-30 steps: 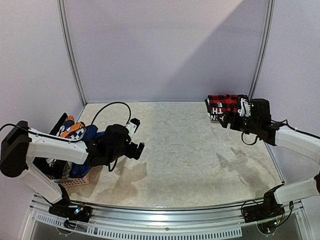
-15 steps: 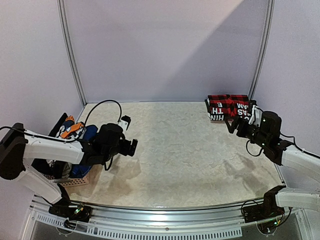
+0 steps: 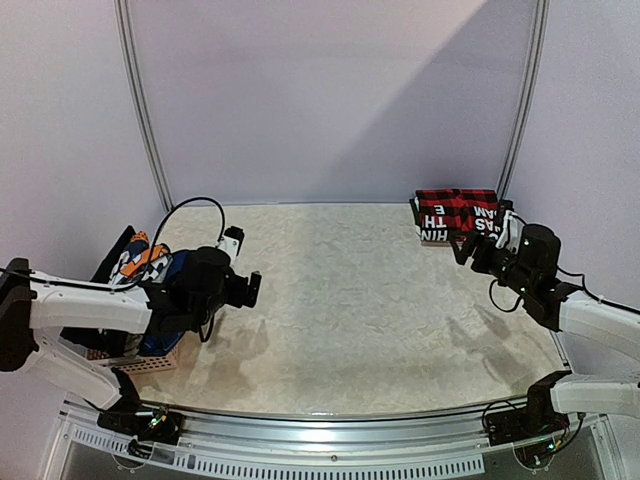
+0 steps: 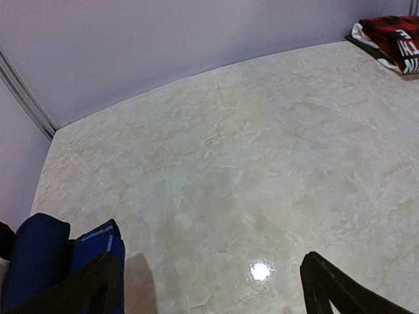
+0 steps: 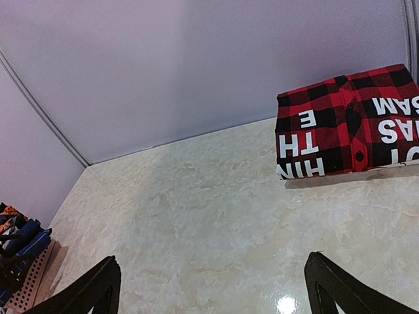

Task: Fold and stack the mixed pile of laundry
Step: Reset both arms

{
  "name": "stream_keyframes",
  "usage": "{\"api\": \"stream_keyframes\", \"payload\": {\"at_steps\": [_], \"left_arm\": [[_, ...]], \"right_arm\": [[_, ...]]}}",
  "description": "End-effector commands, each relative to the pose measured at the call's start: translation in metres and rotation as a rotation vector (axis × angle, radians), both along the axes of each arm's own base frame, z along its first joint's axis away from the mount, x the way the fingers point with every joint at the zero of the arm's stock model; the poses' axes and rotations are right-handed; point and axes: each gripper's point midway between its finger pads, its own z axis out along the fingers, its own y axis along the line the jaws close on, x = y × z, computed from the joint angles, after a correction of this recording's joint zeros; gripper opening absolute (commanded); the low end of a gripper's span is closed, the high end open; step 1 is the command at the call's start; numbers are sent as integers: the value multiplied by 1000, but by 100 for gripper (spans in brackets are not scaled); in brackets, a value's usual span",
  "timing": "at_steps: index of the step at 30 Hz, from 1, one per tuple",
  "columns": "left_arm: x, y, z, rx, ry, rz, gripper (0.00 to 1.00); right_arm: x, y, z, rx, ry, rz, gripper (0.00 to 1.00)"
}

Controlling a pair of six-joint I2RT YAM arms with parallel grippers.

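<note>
A folded red-black plaid shirt [image 3: 456, 213] with white lettering lies at the table's back right corner, also seen in the right wrist view [image 5: 347, 131] and far off in the left wrist view [image 4: 396, 36]. The rest of the mixed laundry pile [image 3: 150, 262] sits bunched at the left edge: orange-patterned, navy [image 4: 36, 255] and blue plaid [image 4: 98, 245] pieces. My left gripper [image 3: 246, 289] [image 4: 209, 275] hovers open just right of that pile, holding nothing. My right gripper [image 3: 468, 247] [image 5: 213, 275] stands open a little in front of the folded shirt, apart from it.
A small pinkish woven basket [image 3: 150, 362] holds the pile at the left edge; its perforated wall [image 5: 29, 281] shows in the right wrist view. Purple walls and metal posts [image 3: 140, 110] enclose the marbled table [image 3: 350, 300]. A pale and dark cloth edge [image 4: 366, 36] peeks from under the shirt.
My right gripper has barely shifted in front of the folded plaid shirt. My left arm has pulled leftward, closer to the basket. Both stayed open.
</note>
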Motion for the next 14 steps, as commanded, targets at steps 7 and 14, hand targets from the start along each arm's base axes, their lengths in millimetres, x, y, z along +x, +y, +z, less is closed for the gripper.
{"api": "stream_keyframes", "payload": {"at_steps": [7, 14], "left_arm": [[0, 27, 6, 9, -31, 84, 100], [-1, 39, 11, 21, -44, 118, 100]], "right_arm": [[-1, 2, 1, 1, -27, 10, 99], [1, 1, 1, 0, -41, 3, 99]]}}
